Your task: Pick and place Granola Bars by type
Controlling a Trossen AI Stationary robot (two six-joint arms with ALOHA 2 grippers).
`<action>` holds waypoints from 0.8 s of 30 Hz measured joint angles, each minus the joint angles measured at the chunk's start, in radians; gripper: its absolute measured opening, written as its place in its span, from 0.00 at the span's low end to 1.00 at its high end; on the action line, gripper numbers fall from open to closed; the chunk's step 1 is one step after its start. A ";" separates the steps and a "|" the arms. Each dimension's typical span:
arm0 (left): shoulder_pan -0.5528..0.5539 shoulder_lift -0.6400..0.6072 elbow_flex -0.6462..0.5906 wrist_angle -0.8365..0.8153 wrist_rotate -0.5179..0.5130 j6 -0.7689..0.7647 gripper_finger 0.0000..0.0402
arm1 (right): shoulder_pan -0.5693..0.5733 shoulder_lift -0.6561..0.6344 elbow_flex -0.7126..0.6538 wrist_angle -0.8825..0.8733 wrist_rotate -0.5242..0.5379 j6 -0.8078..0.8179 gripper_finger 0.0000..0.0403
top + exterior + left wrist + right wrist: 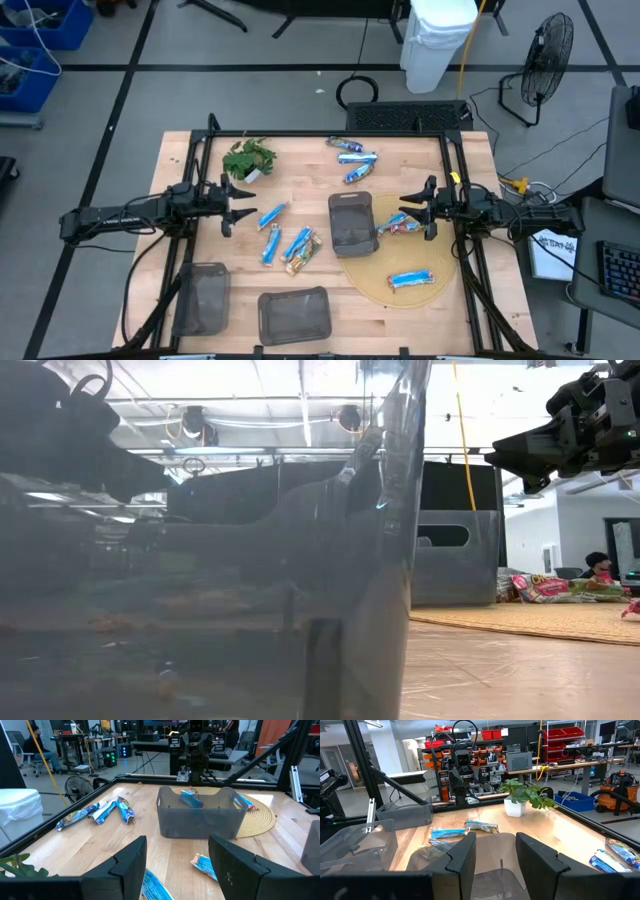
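Granola bars lie scattered on the wooden table. Three blue ones [270, 216], [270, 247], [297, 243] and a brownish one [306, 256] lie near the table's middle. A blue cluster [354, 160] lies at the far side. A red-green bar [402, 226] and a blue bar [412, 280] rest on the round woven mat [372, 280]. My left gripper [240, 195] [177, 865] hovers open, left of the middle bars. My right gripper [410, 210] [497, 852] hovers open over the mat, beside the centre plastic tray [352, 222]. A blue bar [190, 800] shows over that tray's rim; whether it lies inside I cannot tell.
Two more plastic trays [205, 298], [295, 315] stand along the near edge; one fills most of the low view [200, 580]. A potted green plant [248, 158] stands at the far left. A black frame [330, 133] rims the table. Bare wood shows between the trays and the middle bars.
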 joint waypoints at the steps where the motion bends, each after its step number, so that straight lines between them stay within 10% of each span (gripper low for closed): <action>1: 0.000 0.000 0.000 0.000 0.000 0.000 0.54 | 0.000 0.000 0.000 0.000 0.000 0.000 0.32; 24: 0.000 0.000 0.000 0.000 0.000 0.000 0.54 | 0.000 0.001 0.000 0.033 0.002 0.000 0.32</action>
